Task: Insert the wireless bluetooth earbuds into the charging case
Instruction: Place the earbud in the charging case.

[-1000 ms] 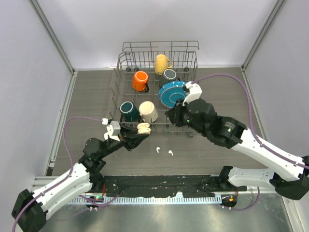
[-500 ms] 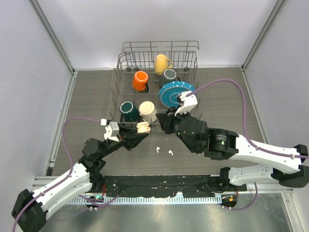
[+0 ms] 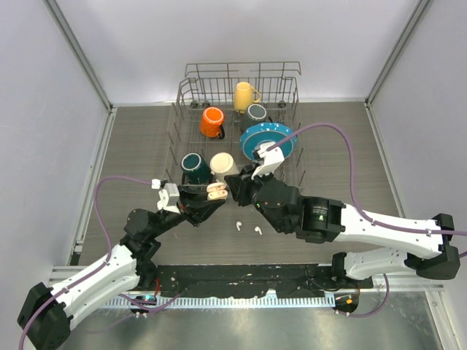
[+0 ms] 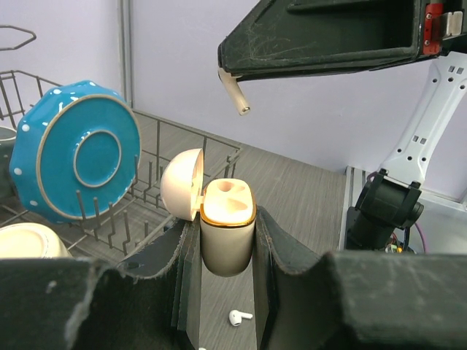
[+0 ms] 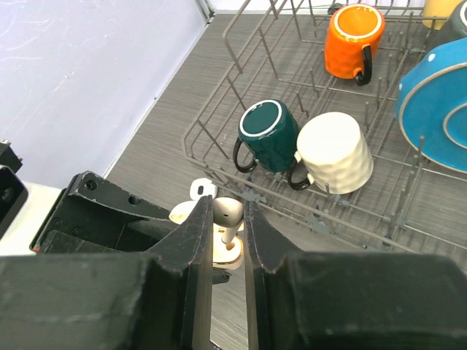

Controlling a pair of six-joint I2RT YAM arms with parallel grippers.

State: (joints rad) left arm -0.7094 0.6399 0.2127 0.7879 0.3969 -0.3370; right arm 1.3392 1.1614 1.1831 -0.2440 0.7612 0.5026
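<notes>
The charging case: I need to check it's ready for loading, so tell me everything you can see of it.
The charging case is cream, glossy plastic, rounded, with an orange-gold rim. Its hinged lid is swung open; both sockets look empty. It stands upright, clamped at its sides between the fingers of the left gripper.

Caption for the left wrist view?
Left gripper holds the open case while the right gripper hovers above with an earbud.

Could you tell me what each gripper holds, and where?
Left gripper: open cream plastic charging case, by its lower body; right gripper: cream plastic earbud, by its head.
</notes>
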